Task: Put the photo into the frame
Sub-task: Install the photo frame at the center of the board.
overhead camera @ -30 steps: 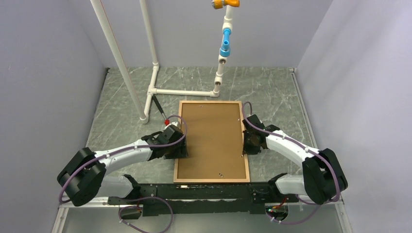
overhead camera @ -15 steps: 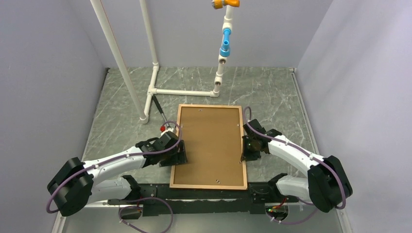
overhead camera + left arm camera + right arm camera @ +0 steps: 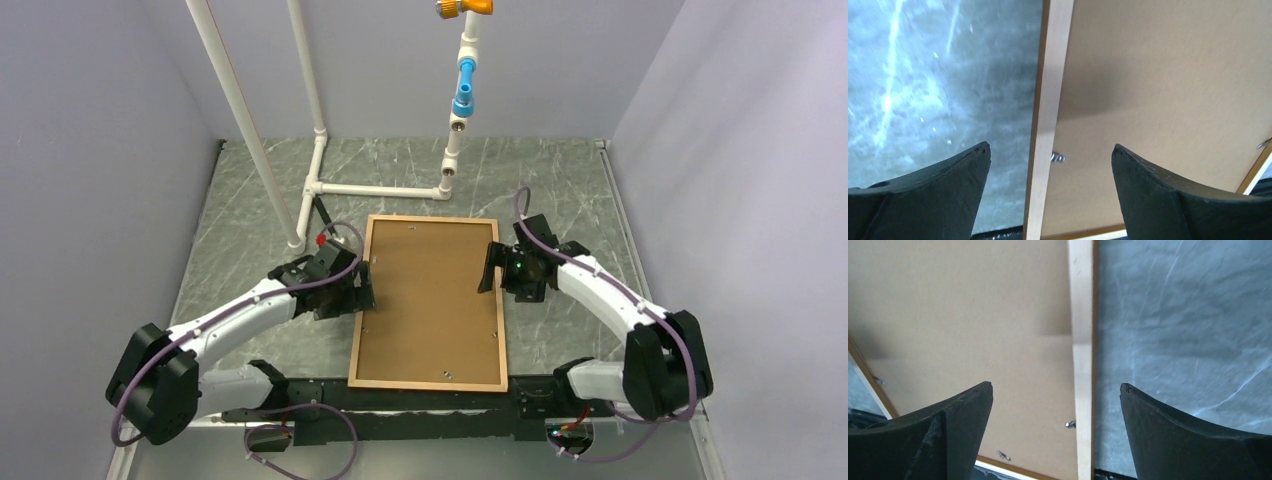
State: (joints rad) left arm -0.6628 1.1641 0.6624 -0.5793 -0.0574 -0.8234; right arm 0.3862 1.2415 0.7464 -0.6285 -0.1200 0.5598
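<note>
Raising left gripper [image 3: 362,295] (nine o'clock) and right gripper [image 3: 495,275] (three), both wide open, I'd clear the frame [image 3: 425,385] vertically.

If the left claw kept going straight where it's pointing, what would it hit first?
Likely the left rail of the frame: the left gripper hangs open straddling it, table one side, backing board the other. Depth is unclear.
</note>
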